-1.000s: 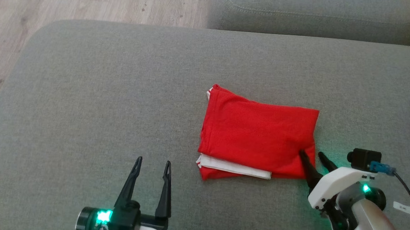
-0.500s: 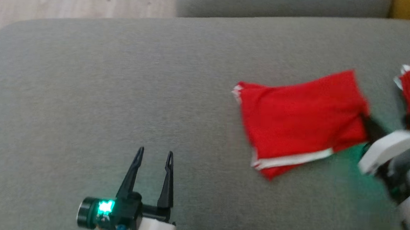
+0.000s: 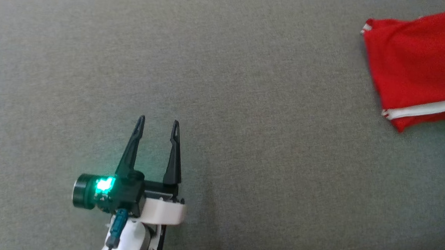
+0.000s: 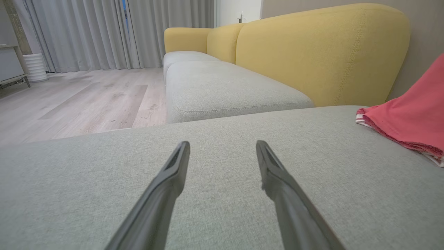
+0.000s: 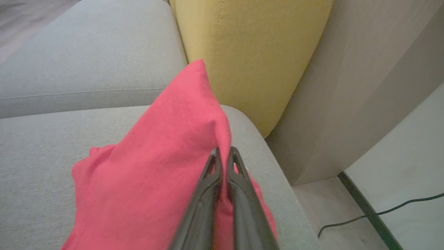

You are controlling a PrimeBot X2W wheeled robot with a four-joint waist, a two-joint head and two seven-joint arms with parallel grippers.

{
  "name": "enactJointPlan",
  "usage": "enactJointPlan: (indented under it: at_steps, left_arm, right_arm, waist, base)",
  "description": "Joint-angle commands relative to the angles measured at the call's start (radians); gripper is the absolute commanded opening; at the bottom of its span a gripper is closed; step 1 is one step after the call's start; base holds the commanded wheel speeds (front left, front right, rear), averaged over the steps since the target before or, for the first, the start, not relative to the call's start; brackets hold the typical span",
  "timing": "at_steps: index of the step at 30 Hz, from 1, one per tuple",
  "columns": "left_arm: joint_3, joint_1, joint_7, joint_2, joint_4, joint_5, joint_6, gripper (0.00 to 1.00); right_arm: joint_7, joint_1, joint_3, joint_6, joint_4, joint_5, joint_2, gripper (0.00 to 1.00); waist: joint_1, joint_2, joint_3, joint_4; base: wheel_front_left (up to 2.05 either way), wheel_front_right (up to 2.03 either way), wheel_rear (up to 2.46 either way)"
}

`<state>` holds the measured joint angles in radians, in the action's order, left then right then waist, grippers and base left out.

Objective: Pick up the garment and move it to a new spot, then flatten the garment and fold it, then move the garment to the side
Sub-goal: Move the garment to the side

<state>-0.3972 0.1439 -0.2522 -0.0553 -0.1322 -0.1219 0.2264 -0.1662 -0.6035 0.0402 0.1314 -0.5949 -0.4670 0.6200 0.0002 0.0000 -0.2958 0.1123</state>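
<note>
Head view: at lower left, the left gripper [image 3: 158,119] hovers over a grey cushion [image 3: 246,103], its fingers spread and empty. At the far right edge is the folded red garment [image 3: 415,70]. Right wrist view: the right gripper [image 5: 225,150], fingers pressed together, pinches the garment's edge, which stands in a peak before a yellow backrest [image 5: 249,45].

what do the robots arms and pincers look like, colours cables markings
The left pincer has two long, slim black fingers tapering to points, on a black base with a glowing green light. Behind it sits a white shell with a blue plug and cable. The right pincer has matching dark grey fingers, each slotted near its end.
</note>
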Motion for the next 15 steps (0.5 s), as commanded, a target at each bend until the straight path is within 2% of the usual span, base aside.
enactJointPlan:
  at_steps: [1, 5, 7, 15]
  left_arm:
    - [0.035, 0.029, -0.01, 0.005, 0.033, 0.011, -0.005, 1.0]
    - [0.042, 0.037, -0.01, 0.005, 0.045, -0.006, -0.018, 1.0]
    - [0.041, 0.03, -0.01, 0.005, 0.044, -0.023, -0.026, 1.0]
    - [0.033, -0.027, -0.01, 0.005, 0.027, -0.083, -0.025, 1.0]
  right_arm:
    - [0.006, -0.019, -0.026, -0.001, 0.023, 0.029, 0.042, 1.0]
    - [0.039, -0.012, -0.071, -0.001, 0.042, 0.117, -0.01, 1.0]
    - [0.053, 0.012, -0.07, -0.001, 0.062, 0.149, -0.062, 1.0]
    - [0.133, 0.234, 0.038, -0.001, 0.167, 0.169, -0.293, 1.0]
  waist:
    - [-0.0002, 0.0, -0.021, 0.017]
    - [-0.0002, 0.0, -0.002, 0.013]
    - [-0.0002, 0.0, 0.026, 0.003]
    - [-0.0002, 0.0, 0.181, -0.087]
  base:
    - [0.0, 0.0, 0.0]
    - [0.0, 0.0, 0.0]
    - [0.0, 0.0, 0.0]
    - [0.0, 0.0, 0.0]
